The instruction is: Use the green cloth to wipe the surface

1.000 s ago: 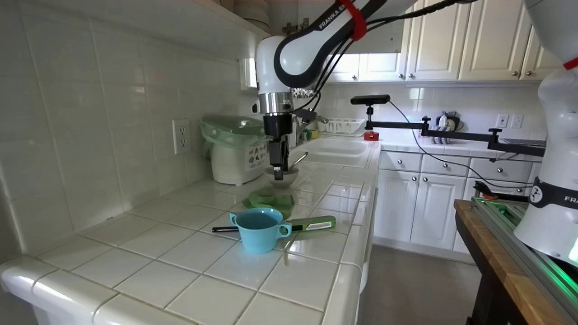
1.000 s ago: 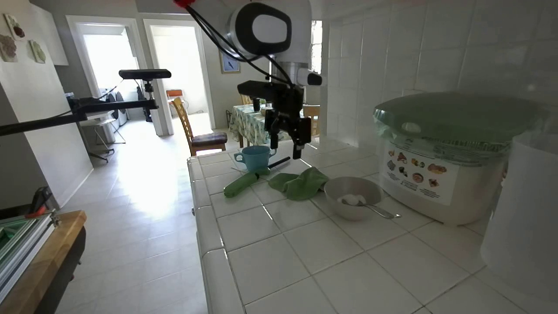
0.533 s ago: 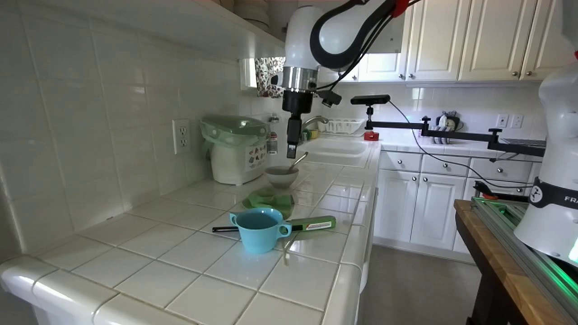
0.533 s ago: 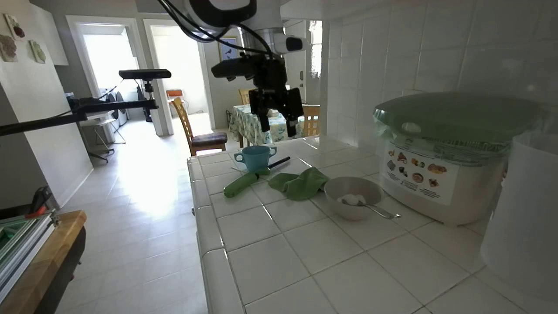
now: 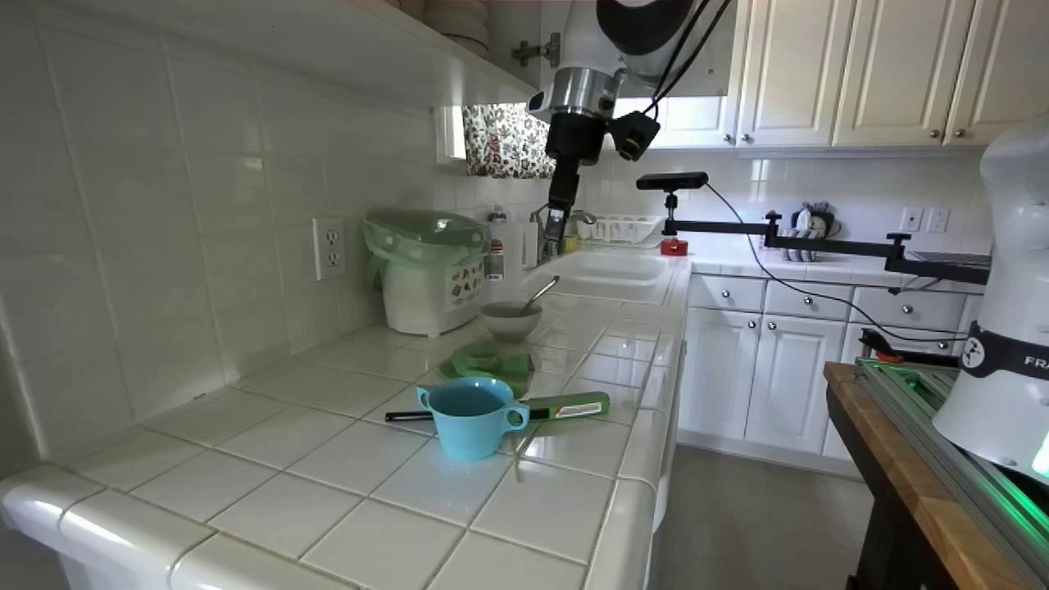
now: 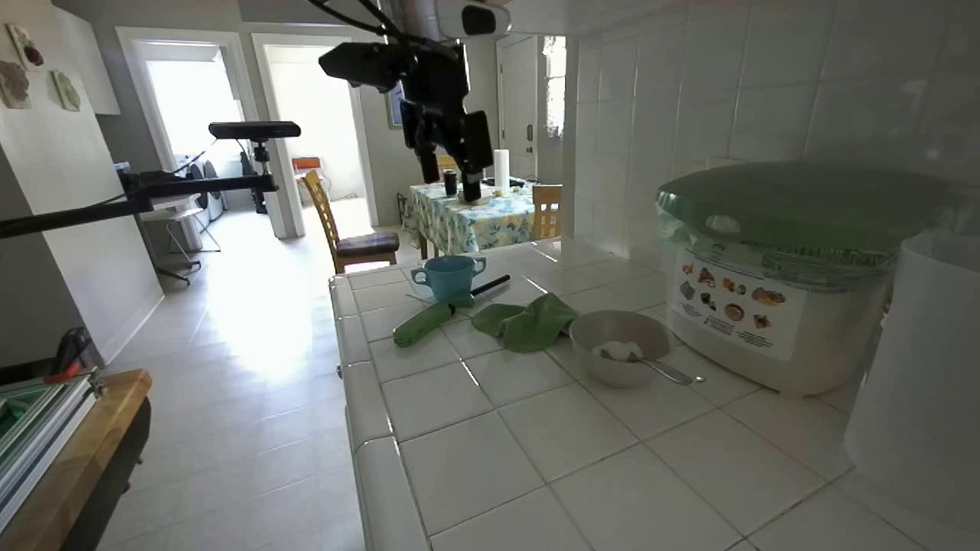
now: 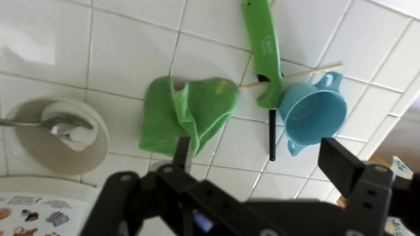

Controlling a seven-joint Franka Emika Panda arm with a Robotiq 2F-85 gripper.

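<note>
Green cloth (image 7: 183, 118) bunched on tiled counter (image 5: 369, 492), gripper (image 6: 452, 184) spread overhead

The cloth lies on the counter between the bowl (image 6: 605, 371) and the utility lighter (image 7: 267, 55). It is matte fabric, with a raised fold down its middle and a small yellowish patch near 1 rounded corner. The counter is glossy white square tile with darker grout lines and a rounded edge. The black gripper hangs in the air, its 2 fingers wide apart.

The lighter has a smooth green handle and a slim black barrel; its pale print and its white sticker (image 5: 580, 407) are too small to read. A thin wooden stick (image 7: 313, 71) runs beneath it, 1 end at the cloth's edge. Just beside the lighter stands a glossy turquoise cup (image 5: 471, 426), round, with 2 looped handles. The greyish bowl is smooth and round; a metal spoon (image 6: 668, 371) leans on its rim, its head by something white that I cannot make out.

Near the bowl stands a white bin (image 5: 410, 295) with a translucent green lid (image 5: 426, 228). Its label (image 6: 739, 302) carries small coloured pictures; the lettering is illegible. On the robot's white arm (image 5: 1000, 262), a black band (image 5: 1008, 352) bears a round logo and the letters "FRA", cut off at the edge of view.
</note>
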